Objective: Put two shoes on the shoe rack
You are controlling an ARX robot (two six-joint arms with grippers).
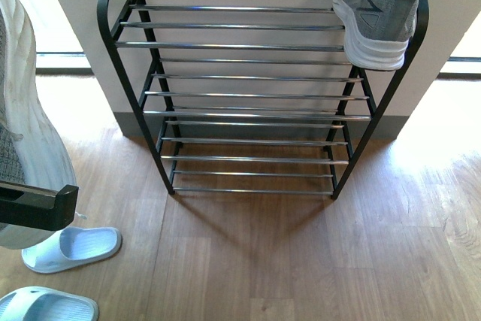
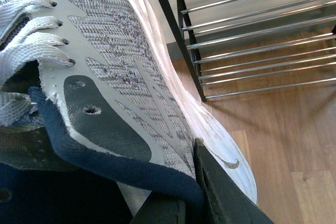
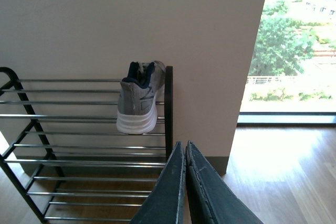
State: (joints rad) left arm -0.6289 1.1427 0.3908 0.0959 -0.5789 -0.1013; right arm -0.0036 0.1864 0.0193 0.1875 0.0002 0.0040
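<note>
Front view, shoe rack (image 1: 248,95), placed sneaker (image 1: 379,16) on top tier at right end, held sneaker (image 1: 22,110) at near left, pale slippers (image 1: 71,249) on floor, left wrist view, left gripper (image 2: 202,190) apparently clamped on held sneaker's collar, right wrist view, right gripper (image 3: 185,179) pressed together, empty.

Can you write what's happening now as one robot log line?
left gripper: shut on second shoe | right gripper: shut, empty | first shoe: top tier of shoe rack, right end | progress: one placed
</note>
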